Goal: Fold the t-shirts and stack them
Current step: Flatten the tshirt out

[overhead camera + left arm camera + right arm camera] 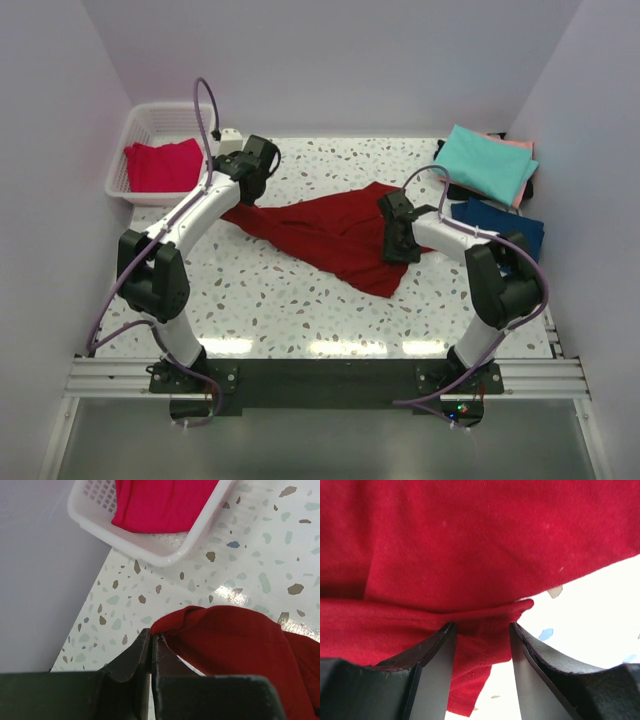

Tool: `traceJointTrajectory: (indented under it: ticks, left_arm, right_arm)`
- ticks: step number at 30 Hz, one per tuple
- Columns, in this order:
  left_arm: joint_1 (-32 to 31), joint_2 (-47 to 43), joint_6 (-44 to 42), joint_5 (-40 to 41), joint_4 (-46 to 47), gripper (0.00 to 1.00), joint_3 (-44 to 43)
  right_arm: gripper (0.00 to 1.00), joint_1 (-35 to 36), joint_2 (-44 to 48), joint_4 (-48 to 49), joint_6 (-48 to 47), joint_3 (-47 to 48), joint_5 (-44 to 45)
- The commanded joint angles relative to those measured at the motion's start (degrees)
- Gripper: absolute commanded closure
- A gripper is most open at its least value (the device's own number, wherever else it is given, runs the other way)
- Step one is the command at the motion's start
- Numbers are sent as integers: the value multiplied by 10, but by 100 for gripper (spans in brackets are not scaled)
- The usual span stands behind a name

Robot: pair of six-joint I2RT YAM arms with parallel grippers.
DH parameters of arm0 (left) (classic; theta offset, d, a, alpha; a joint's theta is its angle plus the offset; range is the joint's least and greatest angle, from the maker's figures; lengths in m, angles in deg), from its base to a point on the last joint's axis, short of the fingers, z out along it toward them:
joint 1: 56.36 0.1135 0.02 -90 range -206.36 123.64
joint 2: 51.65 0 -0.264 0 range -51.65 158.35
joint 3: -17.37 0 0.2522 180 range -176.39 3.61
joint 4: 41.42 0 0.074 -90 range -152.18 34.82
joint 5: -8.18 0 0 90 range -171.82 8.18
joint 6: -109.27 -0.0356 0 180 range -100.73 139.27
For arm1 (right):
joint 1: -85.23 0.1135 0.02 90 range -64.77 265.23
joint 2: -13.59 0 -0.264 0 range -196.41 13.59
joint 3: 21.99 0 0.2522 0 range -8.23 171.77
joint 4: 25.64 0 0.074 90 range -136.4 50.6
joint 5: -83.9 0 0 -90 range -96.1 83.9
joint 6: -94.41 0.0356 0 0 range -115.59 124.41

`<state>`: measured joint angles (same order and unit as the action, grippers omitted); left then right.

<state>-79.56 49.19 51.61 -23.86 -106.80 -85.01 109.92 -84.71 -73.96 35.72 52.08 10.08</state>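
The large dark red t-shirt lies crumpled across the middle of the table. My left gripper is shut on its left corner; in the left wrist view the closed fingertips pinch the cloth's edge. My right gripper is open over the shirt's right edge. In the right wrist view its fingers straddle a fold of the red cloth. A pinkish-red t-shirt lies in the basket. A teal t-shirt lies folded on a salmon pink one. A navy one lies beside them.
The white lattice basket stands at the back left, its rim close to my left gripper. The folded stack sits at the back right, against the right wall. White walls close in the table on three sides.
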Motion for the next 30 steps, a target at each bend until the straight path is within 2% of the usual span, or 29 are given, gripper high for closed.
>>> traceJointTrajectory:
  ticks: [1, 7, 14, 21, 24, 27, 30]
  left_arm:
    - [7, 0, -1, 2, 15, 100, -13]
    - [8, -4, -4, 1, 20, 100, -9]
    - [12, -6, -8, 0, 22, 100, -5]
    - [14, -3, -9, -5, 23, 100, -9]
    - [15, -3, -10, -6, 23, 100, -9]
    - [15, -6, -10, -6, 23, 100, -9]
    - [15, -5, -10, -6, 23, 100, -9]
  right_arm:
    - [49, -2, 8, 71, -14, -8, 43]
    - [50, -1, 1, 90, -50, 3, 81]
    - [50, -2, 48, 110, -65, -21, 107]
    - [50, -10, 46, 196, -62, -93, 66]
    - [51, -11, 40, 202, -57, -104, 43]
    - [53, -12, 31, 203, -52, -104, 33]
    - [60, -12, 36, 202, -47, -105, 32]
